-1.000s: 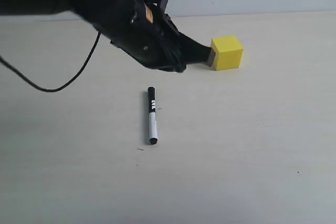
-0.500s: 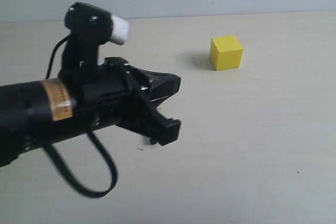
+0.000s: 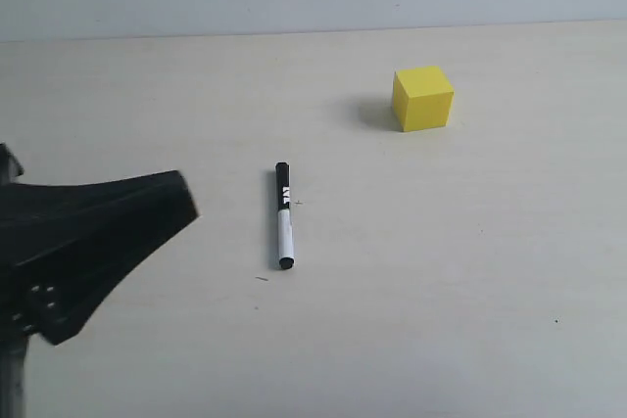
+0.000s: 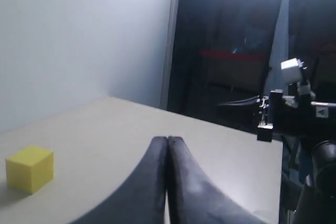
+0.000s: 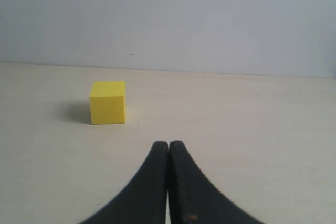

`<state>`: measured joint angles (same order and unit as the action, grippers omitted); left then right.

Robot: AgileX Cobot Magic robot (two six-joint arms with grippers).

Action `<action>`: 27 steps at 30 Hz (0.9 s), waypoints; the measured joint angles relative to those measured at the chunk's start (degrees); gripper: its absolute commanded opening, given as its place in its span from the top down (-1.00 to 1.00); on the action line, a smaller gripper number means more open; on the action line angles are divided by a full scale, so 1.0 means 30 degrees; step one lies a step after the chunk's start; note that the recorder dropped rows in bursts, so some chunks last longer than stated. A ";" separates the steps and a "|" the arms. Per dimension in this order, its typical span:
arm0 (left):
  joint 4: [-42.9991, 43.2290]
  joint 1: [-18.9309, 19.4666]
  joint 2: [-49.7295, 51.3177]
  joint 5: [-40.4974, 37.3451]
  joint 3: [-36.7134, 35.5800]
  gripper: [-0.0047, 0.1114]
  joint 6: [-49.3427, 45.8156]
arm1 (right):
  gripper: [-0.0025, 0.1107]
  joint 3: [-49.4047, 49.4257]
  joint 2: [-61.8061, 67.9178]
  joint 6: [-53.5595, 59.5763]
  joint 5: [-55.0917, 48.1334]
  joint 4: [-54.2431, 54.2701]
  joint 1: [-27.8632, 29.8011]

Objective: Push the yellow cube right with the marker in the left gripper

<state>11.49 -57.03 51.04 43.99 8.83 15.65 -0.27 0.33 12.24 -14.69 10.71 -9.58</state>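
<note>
Left gripper [image 3: 176, 201], jaws pressed together on nothing, hangs blurred, well above the bench [image 3: 441, 271]; the marker [image 3: 284, 217] lies loose mid-bench, well apart from the yellow cube [image 3: 422, 98] farther right. Light, stiff and probably slick, the pen looks best pinched across its white barrel; the right gripper [image 5: 168, 145] is likewise closed, empty

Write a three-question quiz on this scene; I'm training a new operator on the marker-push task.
1. True or false: the left gripper holds the marker.
2. Multiple choice: the cube is A) touching the marker, B) apart from it, C) on top of it.
3. Fill in: the right gripper has its jaws ____.
Key: 1 false, the marker lies on the table; 2 B; 3 shut.
</note>
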 measured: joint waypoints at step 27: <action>-0.4321 0.0000 -0.4797 -0.0786 -0.1993 0.92 -0.2079 | 0.96 0.0000 0.0000 0.0000 0.0000 0.0000 0.0000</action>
<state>-1.48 -57.03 36.65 41.63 2.85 9.41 -0.27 0.33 12.24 -14.69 10.71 -9.58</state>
